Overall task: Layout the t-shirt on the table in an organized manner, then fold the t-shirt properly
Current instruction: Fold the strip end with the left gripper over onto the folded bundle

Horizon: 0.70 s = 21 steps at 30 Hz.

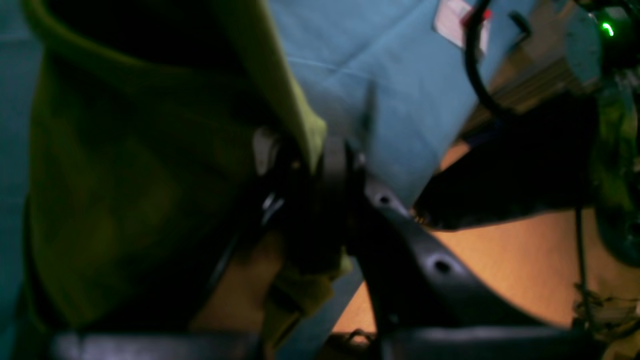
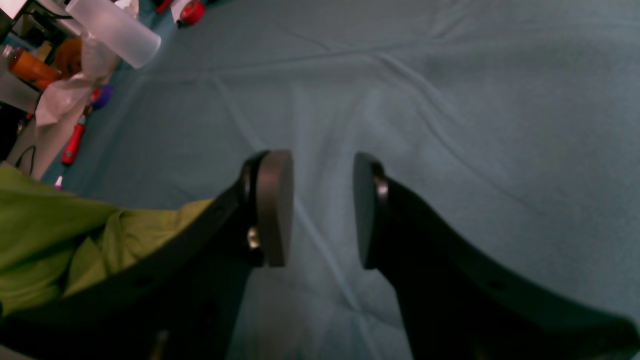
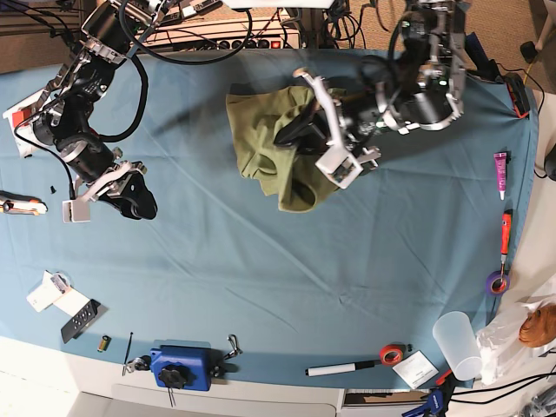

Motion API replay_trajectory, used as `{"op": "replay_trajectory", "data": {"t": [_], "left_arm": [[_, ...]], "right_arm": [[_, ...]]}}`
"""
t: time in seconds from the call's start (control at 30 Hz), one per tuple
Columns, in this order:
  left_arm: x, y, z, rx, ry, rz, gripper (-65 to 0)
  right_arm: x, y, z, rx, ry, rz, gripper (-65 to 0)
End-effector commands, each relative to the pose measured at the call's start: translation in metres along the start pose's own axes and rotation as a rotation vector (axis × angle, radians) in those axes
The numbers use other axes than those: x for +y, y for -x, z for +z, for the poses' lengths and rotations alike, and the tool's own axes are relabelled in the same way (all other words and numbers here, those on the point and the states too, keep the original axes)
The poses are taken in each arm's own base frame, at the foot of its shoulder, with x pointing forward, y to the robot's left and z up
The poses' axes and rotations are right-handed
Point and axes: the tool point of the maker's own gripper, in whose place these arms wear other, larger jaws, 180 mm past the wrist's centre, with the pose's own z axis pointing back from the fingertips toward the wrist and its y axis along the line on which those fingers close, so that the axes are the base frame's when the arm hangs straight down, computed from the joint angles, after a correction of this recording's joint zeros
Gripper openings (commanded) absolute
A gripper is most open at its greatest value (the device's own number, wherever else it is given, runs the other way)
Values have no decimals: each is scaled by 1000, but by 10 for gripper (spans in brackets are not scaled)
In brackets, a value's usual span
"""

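While the left gripper (image 3: 306, 122) is pinching the bunched olive t-shirt (image 3: 261, 143) above the table (image 3: 261, 261), we're holding the empty, partly open right gripper (image 2: 322, 210) still off to the side.

Soft cloth, hard plastic, a bit of shiny metal

The t-shirt (image 3: 274, 152) near the top middle of the base view is soft, matt green cloth, all crumpled. The desk (image 3: 261, 261) has a smooth blue cloth cover with light creases. The right claw (image 2: 322, 210) is dark matt plastic with flat grey pads (image 2: 275, 207) and small shiny metal screws. The cup (image 3: 458, 343) at lower right looks like cloudy, see-through plastic.
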Motion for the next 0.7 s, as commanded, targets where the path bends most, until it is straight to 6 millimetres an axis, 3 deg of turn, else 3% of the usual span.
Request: {"op": "replay_trajectory", "data": {"t": [0.0,0.33,0.43,0.5,0.67], "left_arm": [[-9,-18,-2,-73,22,-3,-650],[-40,-16,-30,-59,22,-121,-650],[-44,-17,-34,-72,9,-168,-429],[-45,-19,-35,-81,7,-179,-338],[-39,-25,-30,-89,-44,-128,-328]], "right_arm": [[3,-21,3,-64,-15,29,-439],[3,-21,3,-67,-15,29,-439],[3,-21,3,-67,-15,29,-439],[3,-21,3,-67,-15,29,-439],[3,-23,3,-76,-15,29,-439]]}}
